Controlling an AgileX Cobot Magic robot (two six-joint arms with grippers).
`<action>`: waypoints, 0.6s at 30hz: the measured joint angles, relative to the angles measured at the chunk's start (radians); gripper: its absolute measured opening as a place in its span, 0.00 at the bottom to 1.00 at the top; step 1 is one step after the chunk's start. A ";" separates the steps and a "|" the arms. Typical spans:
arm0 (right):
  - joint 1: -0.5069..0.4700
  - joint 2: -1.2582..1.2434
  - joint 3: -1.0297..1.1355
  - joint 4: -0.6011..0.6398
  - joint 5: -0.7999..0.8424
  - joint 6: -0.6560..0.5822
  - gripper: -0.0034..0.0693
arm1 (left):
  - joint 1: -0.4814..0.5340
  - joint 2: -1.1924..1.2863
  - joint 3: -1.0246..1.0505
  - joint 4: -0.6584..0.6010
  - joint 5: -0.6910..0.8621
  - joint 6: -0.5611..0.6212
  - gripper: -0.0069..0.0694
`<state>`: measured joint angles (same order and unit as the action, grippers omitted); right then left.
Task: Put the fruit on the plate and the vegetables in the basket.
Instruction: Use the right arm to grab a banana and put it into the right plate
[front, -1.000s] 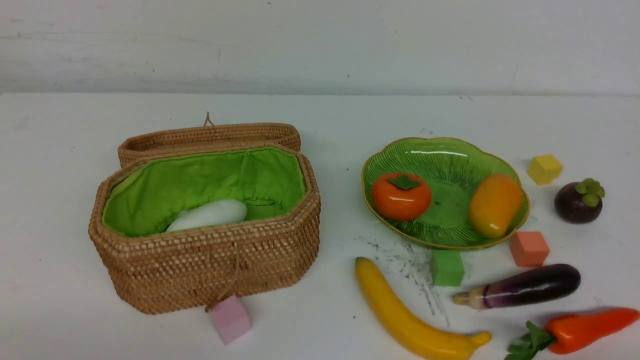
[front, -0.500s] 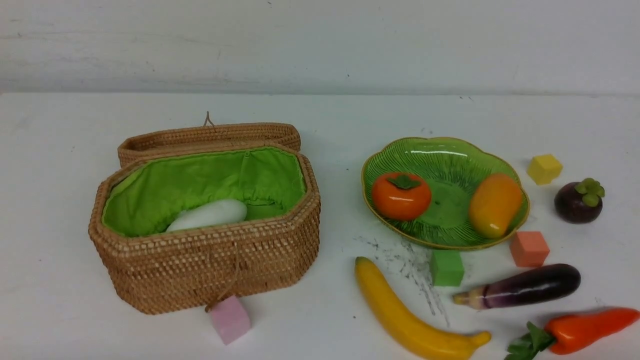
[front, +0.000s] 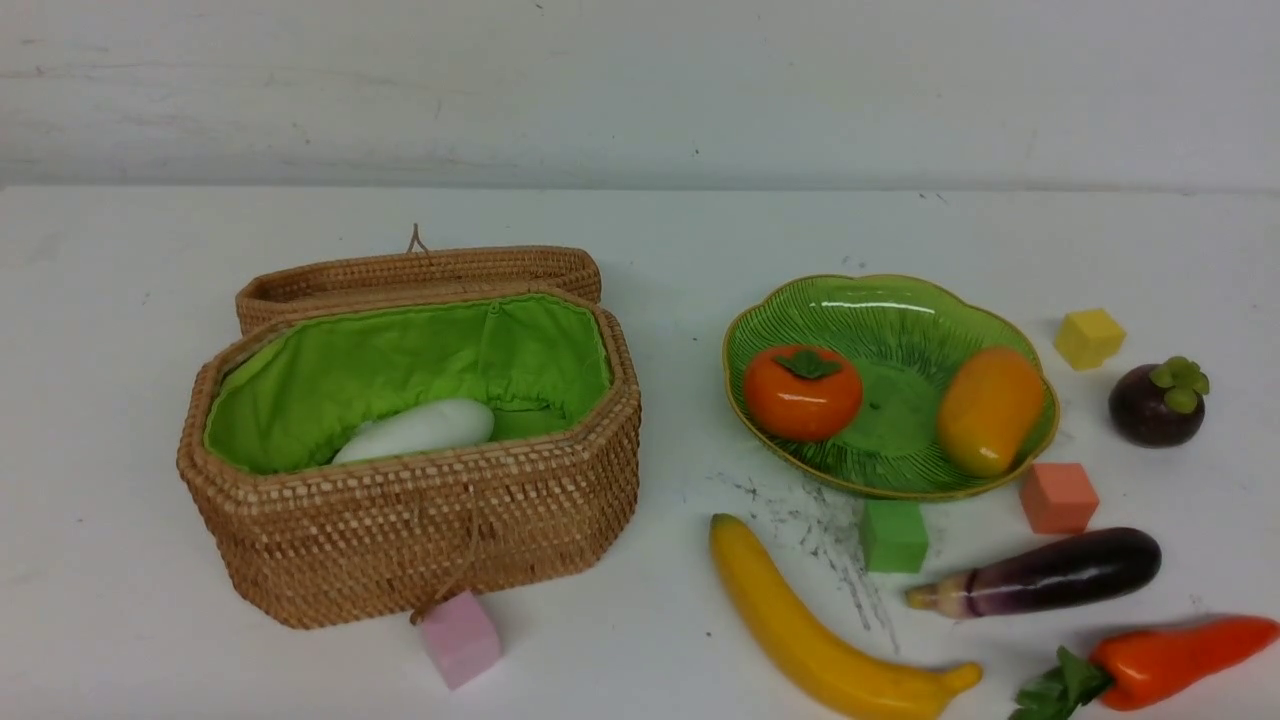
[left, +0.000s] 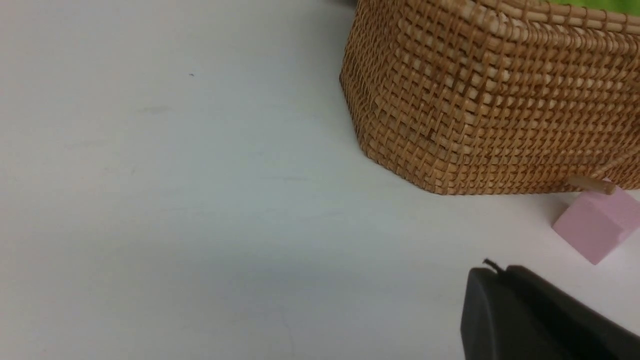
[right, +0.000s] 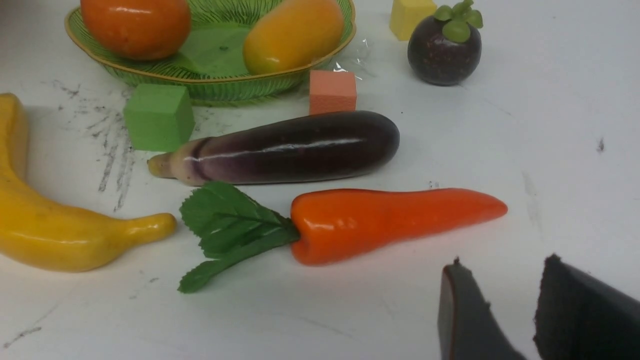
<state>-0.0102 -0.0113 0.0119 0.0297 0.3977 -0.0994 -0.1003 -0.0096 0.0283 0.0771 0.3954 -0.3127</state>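
Note:
The open basket (front: 420, 540) at the left holds the white vegetable (front: 418, 430). On the green plate (front: 880, 310) lie the persimmon (front: 802, 392) and the mango (front: 988, 410). The banana (front: 820, 640), eggplant (front: 1050, 572), carrot (front: 1170, 658) and mangosteen (front: 1157, 403) lie on the table. Neither arm shows in the front view. My left gripper (left: 495, 272) is shut and empty, near the basket's corner (left: 450, 125). My right gripper (right: 502, 265) stands open with nothing between its fingers, just short of the carrot (right: 390, 220) and eggplant (right: 290, 150).
Foam cubes lie about: pink (front: 460, 638) in front of the basket, green (front: 893, 535) and salmon (front: 1058, 497) by the plate's near rim, yellow (front: 1089, 337) beside the mangosteen. The basket lid (front: 420, 272) lies open behind it. Dark scuffs (front: 820, 520) mark the table.

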 joint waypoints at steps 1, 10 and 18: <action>0.000 0.000 0.000 0.000 0.000 0.000 0.38 | 0.000 0.000 0.000 0.000 0.000 0.000 0.10; 0.000 0.000 0.000 -0.004 -0.007 0.000 0.38 | 0.000 0.000 0.000 0.000 0.000 0.000 0.11; 0.000 0.000 0.012 0.019 -0.099 0.000 0.38 | 0.000 0.000 0.000 -0.003 0.000 0.000 0.12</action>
<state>-0.0102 -0.0113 0.0239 0.0486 0.2985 -0.0994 -0.1003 -0.0096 0.0283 0.0745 0.3954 -0.3127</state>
